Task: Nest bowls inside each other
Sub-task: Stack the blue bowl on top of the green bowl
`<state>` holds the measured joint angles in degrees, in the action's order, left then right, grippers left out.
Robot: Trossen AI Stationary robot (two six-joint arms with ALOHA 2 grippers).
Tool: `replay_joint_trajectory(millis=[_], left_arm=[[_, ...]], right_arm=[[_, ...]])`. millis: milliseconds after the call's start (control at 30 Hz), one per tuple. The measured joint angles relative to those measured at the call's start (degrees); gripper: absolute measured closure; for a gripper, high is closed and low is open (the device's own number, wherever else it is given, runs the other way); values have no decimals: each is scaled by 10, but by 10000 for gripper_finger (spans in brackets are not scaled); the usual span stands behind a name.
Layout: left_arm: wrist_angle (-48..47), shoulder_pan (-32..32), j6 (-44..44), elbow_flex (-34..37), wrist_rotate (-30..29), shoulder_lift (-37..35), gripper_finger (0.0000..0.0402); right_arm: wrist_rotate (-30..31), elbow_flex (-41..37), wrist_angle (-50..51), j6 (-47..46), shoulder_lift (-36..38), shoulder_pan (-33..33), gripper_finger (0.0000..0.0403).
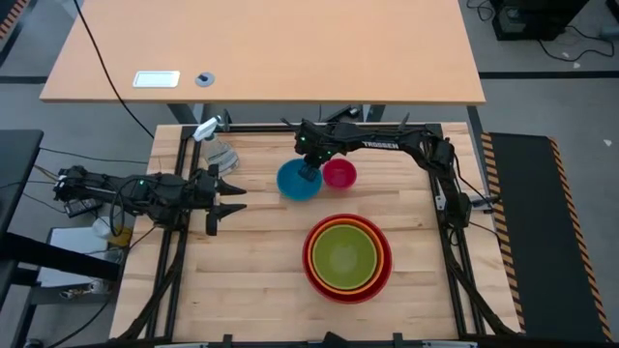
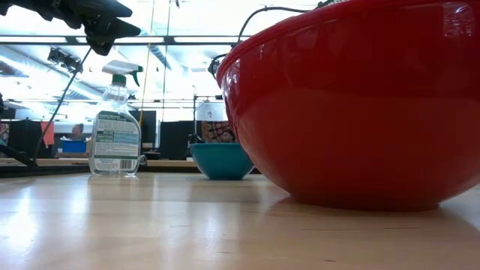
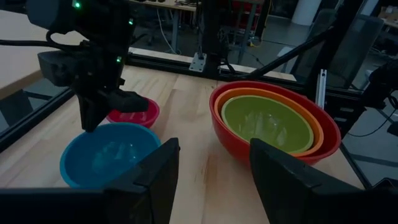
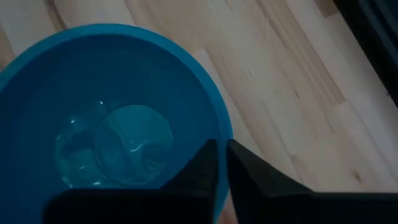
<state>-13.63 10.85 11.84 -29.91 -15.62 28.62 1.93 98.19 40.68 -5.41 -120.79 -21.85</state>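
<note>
The blue bowl (image 1: 298,181) stands on the table toward its far edge, with the small pink bowl (image 1: 339,174) close on its right. My right gripper (image 1: 309,174) reaches down from the far right and is shut on the blue bowl. Nearer the front, the lime green bowl (image 1: 344,253) sits inside the orange bowl (image 1: 371,242), which sits inside the big red bowl (image 1: 311,275). My left gripper (image 1: 235,199) hovers open at the table's left, pointing toward the bowls and touching nothing. My right gripper pinches the blue bowl's rim (image 4: 224,124) on the side nearest the pink bowl, one finger (image 4: 202,165) inside the bowl and the other outside it. The fingers slant steeply down from the far right. The bowl stands upright with its base on the table.
A clear spray bottle (image 1: 215,140) stands at the far left corner of the wooden table (image 1: 251,280). Dark frame rails run along the table's edges. Bare wood lies in front of the blue bowl and left of the nested stack.
</note>
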Motion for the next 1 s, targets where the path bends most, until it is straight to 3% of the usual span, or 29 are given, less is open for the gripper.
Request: replay_joint_trajectory(millis=[233,400,567,700,800,1000], left_arm=[[-9,0,-3,-1,0,0,203],[-9,-1,-2,-1,0,0,203],[-9,-1,-8,-1,0,0,203],[-8,-1,-9,-1,0,0,203],[-8,-1,-7,-1,0,0,203],[-27,-1,-6,-1,0,0,203]], right_arm=[[6,-2,2,10,0,-1,262],[8,-24,2,6,0,-7,243],[9,-50,2,20,0,-2,272],[30,-52,-17,19,0,6,332],[12,-50,-40,16,3,8,377],[-33,-49,-72,21,6,5,374]])
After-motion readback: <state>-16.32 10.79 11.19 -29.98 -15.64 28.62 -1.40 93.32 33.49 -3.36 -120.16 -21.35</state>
